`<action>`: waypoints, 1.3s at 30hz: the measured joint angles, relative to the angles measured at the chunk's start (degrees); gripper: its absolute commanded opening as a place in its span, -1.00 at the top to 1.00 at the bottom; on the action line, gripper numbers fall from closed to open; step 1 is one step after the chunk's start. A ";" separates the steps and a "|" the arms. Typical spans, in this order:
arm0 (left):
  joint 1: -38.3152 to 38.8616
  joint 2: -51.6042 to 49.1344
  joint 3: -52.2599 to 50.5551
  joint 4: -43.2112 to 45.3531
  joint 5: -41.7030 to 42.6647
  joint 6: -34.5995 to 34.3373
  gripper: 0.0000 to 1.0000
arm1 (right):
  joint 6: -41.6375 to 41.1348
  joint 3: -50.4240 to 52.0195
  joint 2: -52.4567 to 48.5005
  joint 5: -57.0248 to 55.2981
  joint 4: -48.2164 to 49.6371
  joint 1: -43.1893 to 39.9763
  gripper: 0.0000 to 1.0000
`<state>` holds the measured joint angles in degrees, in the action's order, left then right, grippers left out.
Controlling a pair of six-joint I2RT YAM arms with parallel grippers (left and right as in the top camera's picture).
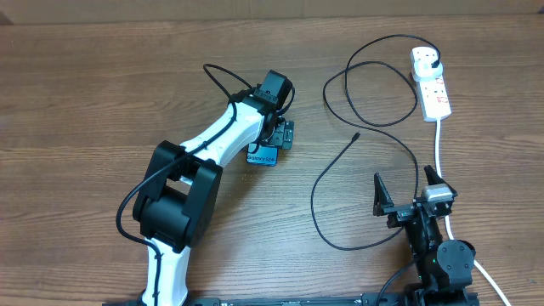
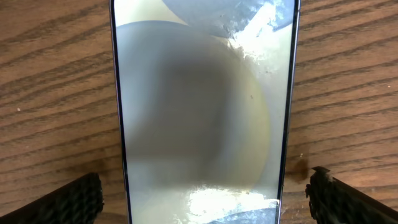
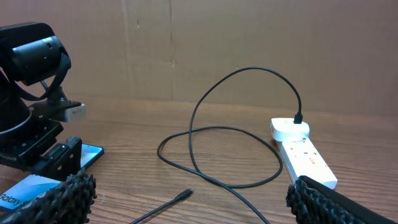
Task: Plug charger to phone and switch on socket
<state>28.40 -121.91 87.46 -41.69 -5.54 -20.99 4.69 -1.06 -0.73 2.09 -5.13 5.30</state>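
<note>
Left end effector (image 1: 281, 136) spread wide, straddling the phone (image 1: 263, 156) on the bench (image 1: 85, 102). Right end effector (image 1: 405, 190) spread too. I see the charger (image 1: 313, 197) tip lying loose btw them.

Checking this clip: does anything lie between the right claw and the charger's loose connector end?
Nothing visible does. Between the open right claw and the charger connector is bare table, with only the charger's own cable looping nearby.

Test lab: wood table (image 1: 85, 102), cardboard backdrop (image 3: 249, 37)
</note>
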 measured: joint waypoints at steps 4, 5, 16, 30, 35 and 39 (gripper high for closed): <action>0.00 0.00 0.00 0.00 0.00 0.00 -1.00 | 0.00 0.00 0.00 -0.02 0.00 0.00 -1.00; 0.00 0.00 0.00 0.02 -0.02 0.00 -1.00 | -0.02 0.00 0.00 0.00 -0.02 0.00 -1.00; 0.00 -0.55 0.00 0.20 -0.02 0.02 -1.00 | -0.02 0.00 0.00 0.00 -0.07 0.00 -1.00; 0.00 -0.90 0.00 0.39 0.20 0.02 -1.00 | -0.02 0.00 0.00 -0.02 -0.04 0.00 -1.00; 0.00 -0.90 0.00 0.37 0.20 0.02 -1.00 | -0.02 0.00 0.00 -0.02 -0.02 0.00 -1.00; 0.00 -0.90 0.00 0.37 0.17 0.02 -1.00 | 0.00 0.00 0.00 0.00 -0.02 0.00 -1.00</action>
<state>28.40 -122.80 87.46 -41.32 -5.37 -20.97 4.69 -1.06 -0.73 2.09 -5.15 5.30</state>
